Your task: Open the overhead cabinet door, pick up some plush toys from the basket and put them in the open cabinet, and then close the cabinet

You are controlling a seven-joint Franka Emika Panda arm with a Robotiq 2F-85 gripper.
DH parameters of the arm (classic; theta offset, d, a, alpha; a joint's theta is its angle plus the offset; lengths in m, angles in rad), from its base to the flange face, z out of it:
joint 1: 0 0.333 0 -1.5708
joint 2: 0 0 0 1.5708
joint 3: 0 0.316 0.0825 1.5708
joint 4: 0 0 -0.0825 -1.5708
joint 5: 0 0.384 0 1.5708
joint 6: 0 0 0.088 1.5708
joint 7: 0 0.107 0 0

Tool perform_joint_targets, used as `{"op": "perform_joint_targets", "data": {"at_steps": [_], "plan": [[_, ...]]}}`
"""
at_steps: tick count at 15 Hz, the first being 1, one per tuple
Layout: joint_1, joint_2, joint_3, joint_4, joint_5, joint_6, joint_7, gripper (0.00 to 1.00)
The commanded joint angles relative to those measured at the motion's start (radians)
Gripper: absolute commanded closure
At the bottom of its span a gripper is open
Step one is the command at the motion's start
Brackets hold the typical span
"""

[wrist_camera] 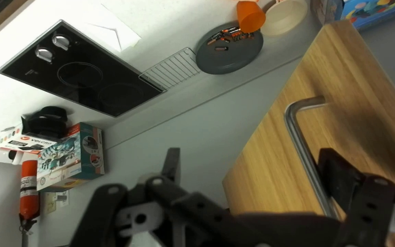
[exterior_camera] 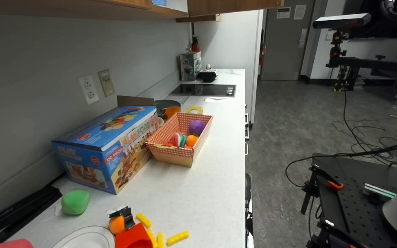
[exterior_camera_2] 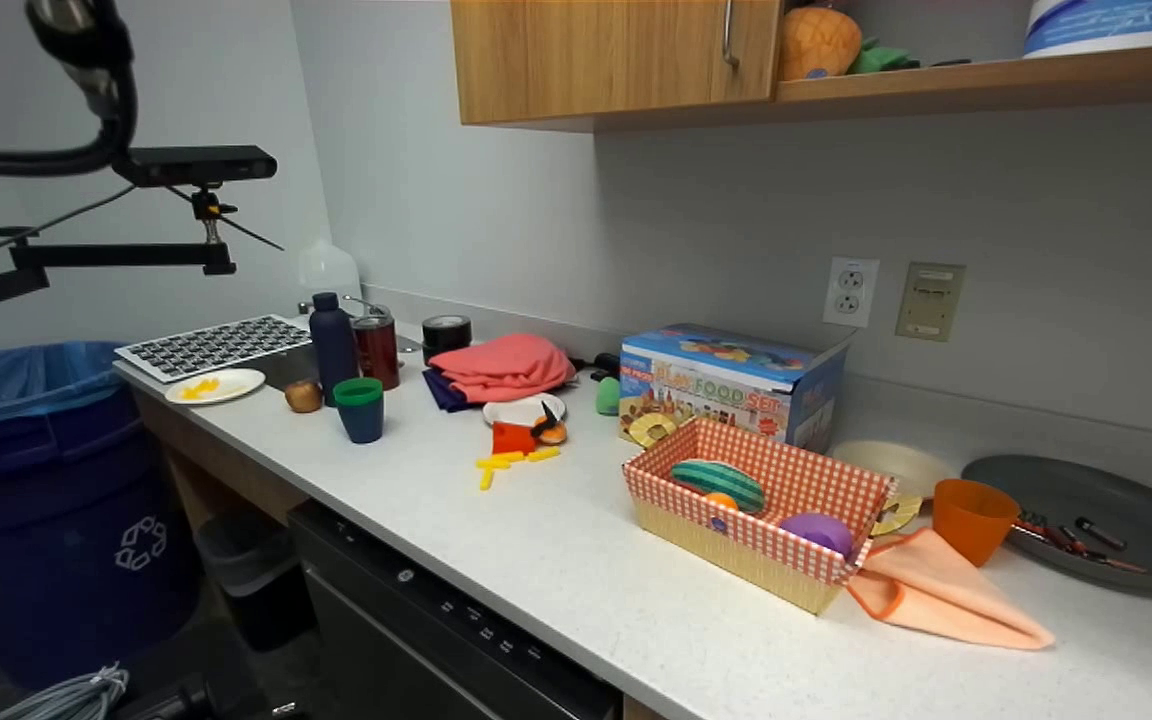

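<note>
The cabinet door (wrist_camera: 276, 164) fills the right of the wrist view, its metal bar handle (wrist_camera: 303, 147) running between my spread fingers. My gripper (wrist_camera: 252, 157) is open; its right finger (wrist_camera: 338, 175) lies right beside the bar, and contact cannot be told. In an exterior view the door (exterior_camera: 233, 6) is swung out from the overhead cabinet (exterior_camera_2: 936, 82). On the cabinet's shelf sits an orange toy (exterior_camera_2: 820, 43) with green leaves. The checkered basket (exterior_camera_2: 726, 555) holds a purple toy (exterior_camera: 196, 127), a watermelon toy (exterior_camera: 178, 140) and an orange ball (exterior_camera: 192, 140). Neither exterior view includes the gripper.
A blue play food box (exterior_camera: 102, 137) is beside the basket against the wall. Nearby are an orange cup (exterior_camera_2: 974, 520), a dark plate (exterior_camera_2: 1136, 510) and a peach cloth (exterior_camera_2: 946, 600). A white tub (exterior_camera_2: 1116, 25) shares the shelf. The cooktop (wrist_camera: 81, 72) lies farther along the counter.
</note>
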Motion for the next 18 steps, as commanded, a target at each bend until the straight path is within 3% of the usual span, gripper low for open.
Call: {"op": "perform_joint_targets", "data": {"at_steps": [1, 6, 9, 14, 17, 18], "plan": [[-0.005, 0.059, -0.098, 0.072, 0.027, -0.050, 0.010, 0.00], [-0.034, 0.188, -0.163, 0.220, -0.025, -0.285, 0.133, 0.00], [-0.079, 0.235, -0.142, 0.270, -0.116, -0.275, 0.205, 0.00], [-0.155, 0.192, 0.036, 0.308, -0.378, -0.303, 0.414, 0.00], [-0.197, 0.137, 0.163, 0.312, -0.508, -0.410, 0.515, 0.00], [-0.210, 0.137, 0.163, 0.341, -0.515, -0.465, 0.492, 0.00]]}}
